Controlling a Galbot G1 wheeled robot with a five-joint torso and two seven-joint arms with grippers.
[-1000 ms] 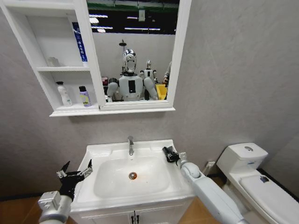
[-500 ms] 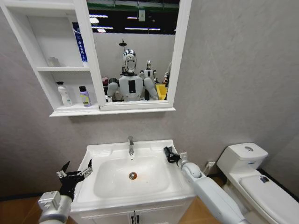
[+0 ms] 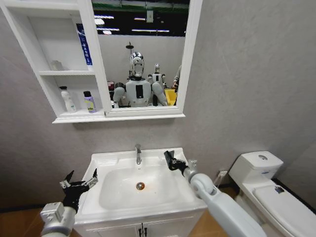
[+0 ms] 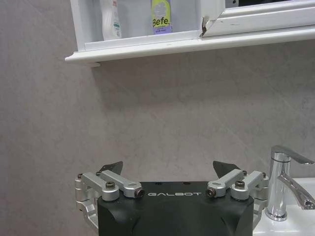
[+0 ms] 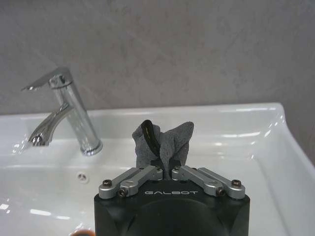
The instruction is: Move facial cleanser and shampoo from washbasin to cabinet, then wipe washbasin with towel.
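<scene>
The white washbasin (image 3: 106, 160) sits in the centre with its chrome tap (image 3: 138, 154) and round drain (image 3: 140, 186). My right gripper (image 3: 169, 159) hovers over the basin's back right, close to the tap (image 5: 66, 110), shut on the small dark towel (image 5: 165, 140). My left gripper (image 3: 79, 185) stays open and empty beside the basin's left edge. On the lowest shelf of the cabinet (image 3: 79, 117) stand a white bottle (image 3: 68, 99) and a purple bottle (image 3: 89, 102). I cannot tell which is the facial cleanser and which the shampoo.
A white toilet (image 3: 266, 182) stands to the right of the basin. The white-framed mirror (image 3: 143, 54) hangs above the tap. A blue tube (image 3: 84, 44) leans on the middle shelf. Cupboard doors with black handles (image 3: 141, 230) sit under the basin.
My right gripper has carried the towel left along the basin's back rim, nearer the tap. The left arm has not moved.
</scene>
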